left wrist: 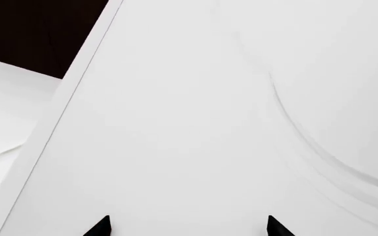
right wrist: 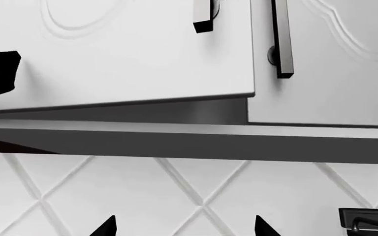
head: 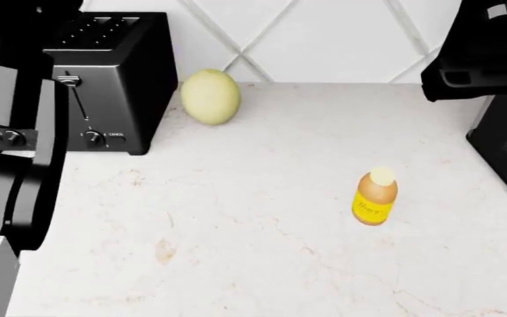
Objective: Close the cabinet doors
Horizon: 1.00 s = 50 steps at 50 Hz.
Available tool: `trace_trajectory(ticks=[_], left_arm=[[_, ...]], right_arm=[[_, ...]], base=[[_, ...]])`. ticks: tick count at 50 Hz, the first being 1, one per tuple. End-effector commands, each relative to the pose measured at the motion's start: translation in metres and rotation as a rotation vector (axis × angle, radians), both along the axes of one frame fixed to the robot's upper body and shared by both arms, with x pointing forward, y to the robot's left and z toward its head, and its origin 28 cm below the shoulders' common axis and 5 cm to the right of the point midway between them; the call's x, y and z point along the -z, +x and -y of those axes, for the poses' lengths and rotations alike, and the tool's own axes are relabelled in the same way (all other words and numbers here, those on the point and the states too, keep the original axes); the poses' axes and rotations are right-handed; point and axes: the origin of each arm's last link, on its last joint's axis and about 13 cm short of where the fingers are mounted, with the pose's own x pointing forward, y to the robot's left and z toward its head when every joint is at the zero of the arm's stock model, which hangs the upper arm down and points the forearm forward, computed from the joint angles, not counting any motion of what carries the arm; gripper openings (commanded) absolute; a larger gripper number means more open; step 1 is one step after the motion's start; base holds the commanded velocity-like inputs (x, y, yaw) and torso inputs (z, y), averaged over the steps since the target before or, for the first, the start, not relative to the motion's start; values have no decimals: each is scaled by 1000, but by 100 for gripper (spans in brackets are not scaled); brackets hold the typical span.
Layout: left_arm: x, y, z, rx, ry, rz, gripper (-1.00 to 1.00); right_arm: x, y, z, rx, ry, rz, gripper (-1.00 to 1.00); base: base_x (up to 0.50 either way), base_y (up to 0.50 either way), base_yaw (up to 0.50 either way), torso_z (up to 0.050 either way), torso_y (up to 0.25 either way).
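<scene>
I am looking along my left hand [left wrist: 187, 227] first: its two dark fingertips are showing well apart at the near edge of the left wrist view, holding nothing. Straight ahead, at twelve o'clock, a white cabinet door [left wrist: 196, 128] is filling almost the whole view, so close that I am judging the hand to be just off its face; whether the tips are touching it I cannot tell. The door's free edge [left wrist: 57, 110] is running as a slanted line toward one o'clock, with dark cabinet interior [left wrist: 35, 32] beyond it, so this door is standing open and its long axis is lying along that slant.

My right hand [right wrist: 179, 227] is also spread and empty, pointing at the tiled backsplash [right wrist: 196, 196] under the cabinets. Up at twelve o'clock from it, a left-hand door [right wrist: 130, 54] is hanging ajar, its lower edge swung out from the cabinet base, while the right-hand door [right wrist: 333, 73] beside it is looking flush. A black bar handle [right wrist: 281, 39] is sitting on the flush door.

In the head view I am seeing only the tabletop [head: 263, 251], with a toaster [head: 113, 72] and a honey bottle [head: 375, 197]; the doors are out of frame above.

My judgement: the left hand is much the nearer, so the push belongs to it, flat against the panel.
</scene>
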Motion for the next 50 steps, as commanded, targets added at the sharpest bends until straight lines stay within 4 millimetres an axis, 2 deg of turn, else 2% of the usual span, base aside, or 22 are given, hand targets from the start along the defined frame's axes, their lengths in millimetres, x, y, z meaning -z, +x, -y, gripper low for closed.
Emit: trace_trajectory(ticks=[1,30,50], left_arm=[[96,25,56,326,311,-792,100],[128,42,46,245,295,-875,100],[145,42,37,243,259,-1035,100]], right_arm=[[0,-1,0,-3,-1,7,100],[1,-1,0,-1,-5,10,100],[1,-2,2,1,-3,10,100]], base=[[0,-3,-12,0,0],[6,-4,-10,0,0],[3,-2,-5,0,0]])
